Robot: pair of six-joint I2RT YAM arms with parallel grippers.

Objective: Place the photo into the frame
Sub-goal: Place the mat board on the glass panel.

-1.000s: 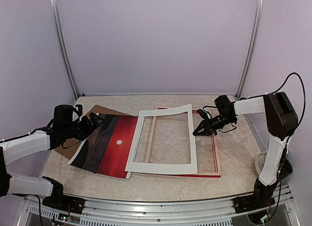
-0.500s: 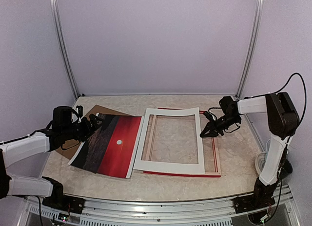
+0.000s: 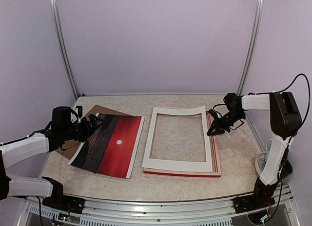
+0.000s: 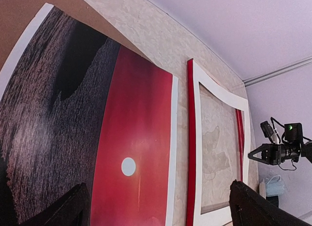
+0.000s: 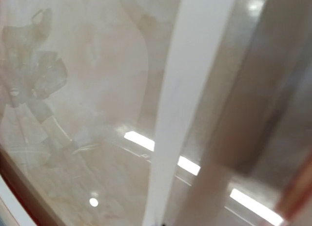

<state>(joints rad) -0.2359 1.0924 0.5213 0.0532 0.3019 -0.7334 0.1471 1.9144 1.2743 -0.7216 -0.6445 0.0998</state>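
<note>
The photo (image 3: 117,148), red sky with a white sun, lies face up on the left, partly on the brown backing board (image 3: 97,110). It fills the left half of the left wrist view (image 4: 131,138). My left gripper (image 3: 92,122) hovers over its dark left part, open and empty, fingers (image 4: 63,211) wide apart. The frame (image 3: 180,173) lies flat at centre right, its red face showing along the near and right edges. The white mat (image 3: 178,162) lies on it. My right gripper (image 3: 213,131) is shut on the mat's right edge (image 5: 185,89); its fingers are hidden in the right wrist view.
The frame's red left edge (image 4: 190,153) runs close beside the photo's white border. A pale crumpled object (image 3: 261,162) sits by the right arm's base. Purple walls close in the marbled table (image 3: 146,184) at the back and both sides.
My right gripper has moved right and back, dragging the white mat to the right until it sits over the frame. The left arm and the photo have not moved.
</note>
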